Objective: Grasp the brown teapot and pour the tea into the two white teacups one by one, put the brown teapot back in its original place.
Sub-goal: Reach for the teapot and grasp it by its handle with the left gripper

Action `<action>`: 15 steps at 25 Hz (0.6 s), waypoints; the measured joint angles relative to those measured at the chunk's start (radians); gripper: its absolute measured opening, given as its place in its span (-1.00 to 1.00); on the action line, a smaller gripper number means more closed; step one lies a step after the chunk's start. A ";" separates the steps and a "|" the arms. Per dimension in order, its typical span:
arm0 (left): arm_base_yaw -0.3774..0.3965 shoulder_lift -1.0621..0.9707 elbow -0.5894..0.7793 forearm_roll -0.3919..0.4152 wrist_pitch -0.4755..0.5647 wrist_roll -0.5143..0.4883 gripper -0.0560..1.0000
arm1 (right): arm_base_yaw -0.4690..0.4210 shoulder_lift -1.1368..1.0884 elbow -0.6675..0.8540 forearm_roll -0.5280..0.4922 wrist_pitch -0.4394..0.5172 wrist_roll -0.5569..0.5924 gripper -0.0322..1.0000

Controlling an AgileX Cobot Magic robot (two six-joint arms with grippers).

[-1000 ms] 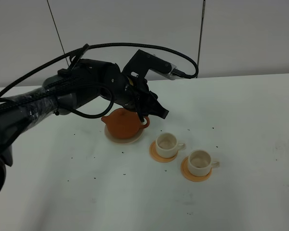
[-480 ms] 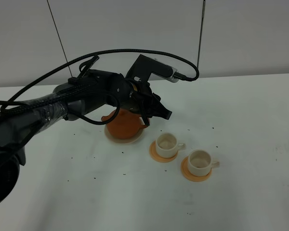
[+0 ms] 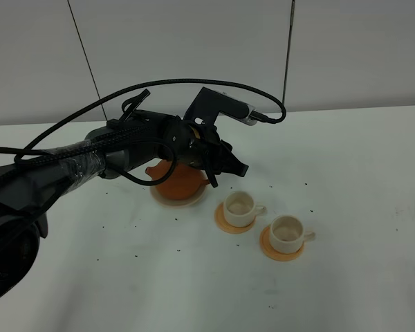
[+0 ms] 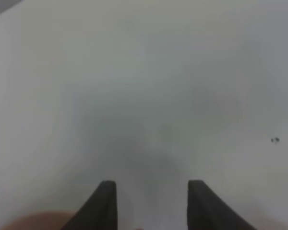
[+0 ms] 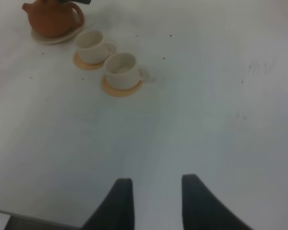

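Note:
The brown teapot (image 3: 182, 184) sits on its pale saucer (image 3: 167, 199), its top half hidden under my left arm. My left gripper (image 3: 228, 171) hangs low just past the teapot's handle side. In the left wrist view my left gripper (image 4: 152, 184) is open over bare white table, with only an orange blur of the teapot (image 4: 36, 223) at the frame's edge. The two white teacups (image 3: 240, 206) (image 3: 287, 232) stand on orange coasters to the right of the teapot. My right gripper (image 5: 156, 179) is open and empty, far from the teapot (image 5: 52, 19) and the teacups (image 5: 91, 45) (image 5: 121, 69).
A black cable (image 3: 194, 83) loops above the left arm. The white table (image 3: 360, 173) carries small dark specks. A wall (image 3: 194, 48) with vertical seams closes the back.
The left arm has shifted a little to the right and now covers more of the teapot. The teapot and cups have not moved.

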 joint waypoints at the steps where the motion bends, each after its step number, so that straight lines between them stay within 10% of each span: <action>1: 0.000 0.000 0.000 0.000 -0.001 0.000 -0.11 | 0.000 0.000 0.000 0.000 0.000 0.000 -0.47; 15: 0.000 0.000 0.000 0.000 -0.001 -0.001 -0.11 | 0.000 0.000 0.000 0.000 0.000 0.000 -0.47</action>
